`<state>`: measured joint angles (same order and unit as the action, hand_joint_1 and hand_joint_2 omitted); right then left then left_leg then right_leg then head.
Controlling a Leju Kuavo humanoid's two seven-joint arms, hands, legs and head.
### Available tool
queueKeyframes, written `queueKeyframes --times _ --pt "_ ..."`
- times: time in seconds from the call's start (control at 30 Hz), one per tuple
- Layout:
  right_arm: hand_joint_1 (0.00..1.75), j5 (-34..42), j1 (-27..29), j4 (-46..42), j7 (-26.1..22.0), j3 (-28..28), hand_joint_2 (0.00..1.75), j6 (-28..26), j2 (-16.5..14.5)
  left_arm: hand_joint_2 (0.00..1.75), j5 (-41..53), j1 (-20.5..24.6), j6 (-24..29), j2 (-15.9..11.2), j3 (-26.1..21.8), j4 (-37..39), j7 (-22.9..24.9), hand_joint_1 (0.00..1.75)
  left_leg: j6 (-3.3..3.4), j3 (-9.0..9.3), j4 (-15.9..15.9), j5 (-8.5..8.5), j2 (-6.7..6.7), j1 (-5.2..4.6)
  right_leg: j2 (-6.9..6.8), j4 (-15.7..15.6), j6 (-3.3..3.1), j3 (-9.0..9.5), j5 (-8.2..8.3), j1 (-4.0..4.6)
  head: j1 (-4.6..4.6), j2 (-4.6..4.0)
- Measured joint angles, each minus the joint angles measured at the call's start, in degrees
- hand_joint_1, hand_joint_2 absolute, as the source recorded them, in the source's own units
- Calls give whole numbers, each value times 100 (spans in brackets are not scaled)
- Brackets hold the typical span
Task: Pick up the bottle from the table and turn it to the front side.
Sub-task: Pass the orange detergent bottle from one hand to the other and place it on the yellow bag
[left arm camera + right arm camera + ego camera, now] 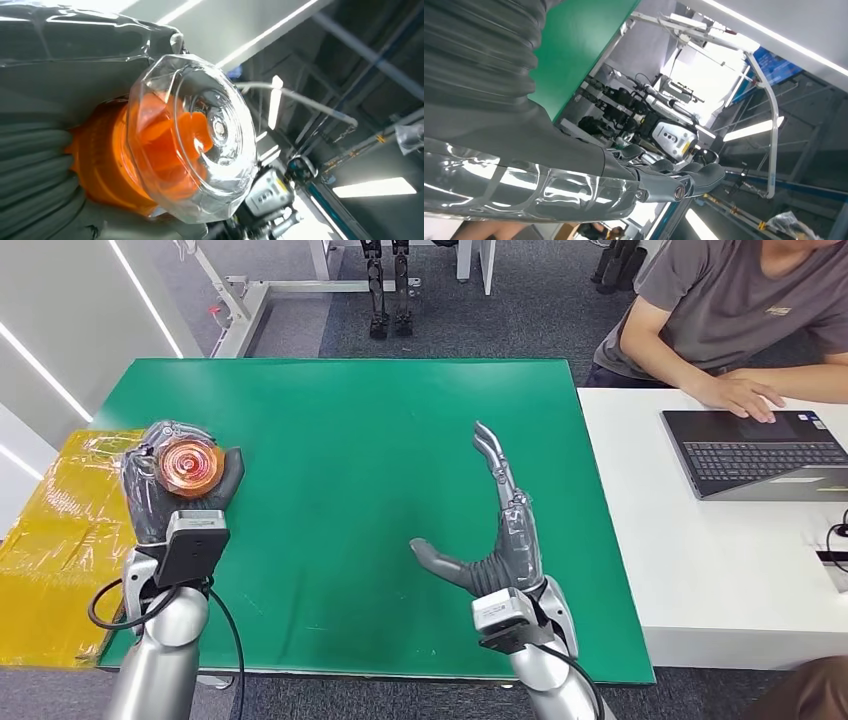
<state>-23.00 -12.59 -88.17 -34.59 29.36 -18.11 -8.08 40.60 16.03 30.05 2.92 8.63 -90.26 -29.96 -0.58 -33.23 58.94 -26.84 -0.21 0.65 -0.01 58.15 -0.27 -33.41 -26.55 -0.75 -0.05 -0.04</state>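
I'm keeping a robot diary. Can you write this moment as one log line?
left hand: holds bottle above green table | right hand: open, holds nothing

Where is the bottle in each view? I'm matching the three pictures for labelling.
Head view: the bottle sits in the left hand by the green table's left edge, its clear cap facing the camera.
Left wrist view: the bottle is at centre, close up, orange under the clear cap.
Right wrist view: not in it.
Shared landmark: the green table, in head and right wrist views.
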Motion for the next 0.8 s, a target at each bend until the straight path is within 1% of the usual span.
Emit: queueKeyframes --times 0.1,0.17,0.27,0.33,0.43,0.57,0.63,0.67,0.7,0.73,0.8 --pt "0 0 23 -46 30 -29 175 -8 7 175 528 91 181 -90 -41 3 130 175 0 0 0 0 2 0 3 0 0 0 0 0 -1 0" --pt "0 1 29 -55 64 -41 175 12 8 175 1123 137 376 -156 -43 12 254 175 0 0 0 0 2 0 3 0 0 0 0 0 1 0" --pt "0 8 33 -57 93 -65 175 76 7 175 2176 222 520 -293 -43 58 641 175 0 1 0 0 3 0 4 0 0 0 0 0 0 0" --pt "0 38 55 -86 55 -85 175 111 4 175 2618 254 544 -379 -43 115 874 175 0 1 0 0 4 0 5 0 0 0 0 0 -1 0" --pt "0 85 100 -169 -22 -130 175 156 -6 175 2933 275 586 -506 -43 225 1077 175 0 1 0 0 6 0 7 0 0 -1 0 0 -1 0" --pt "0 112 124 -225 -52 -164 175 168 -13 175 3071 297 613 -606 -42 306 1159 175 0 1 0 0 6 0 8 0 0 -2 0 0 1 0" --pt "0 149 151 -265 -118 -179 175 107 -28 175 3412 305 613 -670 -37 349 1339 175 0 0 0 0 7 0 8 0 0 -3 0 0 1 0" --pt "0 169 172 -294 -168 -194 175 13 -44 175 3718 331 562 -791 21 375 1566 175 0 0 0 0 8 1 9 0 0 -6 0 1 3 0" --pt "0 185 197 -337 -219 -212 175 -141 -69 175 4108 397 461 -1024 160 433 2021 175 -1 0 0 0 14 3 15 0 -5 -11 3 2 4 0" --pt "0 204 227 -386 -261 -229 175 -313 -94 175 4457 504 352 -1323 396 526 2675 175 -2 -1 0 1 24 4 23 0 -9 -17 6 3 2 0" --pt "0 248 284 -491 -296 -262 175 -580 -128 175 4850 754 178 -1921 1118 814 4309 175 -5 2 -6 2 41 2 38 2 -19 -23 12 2 -3 0"
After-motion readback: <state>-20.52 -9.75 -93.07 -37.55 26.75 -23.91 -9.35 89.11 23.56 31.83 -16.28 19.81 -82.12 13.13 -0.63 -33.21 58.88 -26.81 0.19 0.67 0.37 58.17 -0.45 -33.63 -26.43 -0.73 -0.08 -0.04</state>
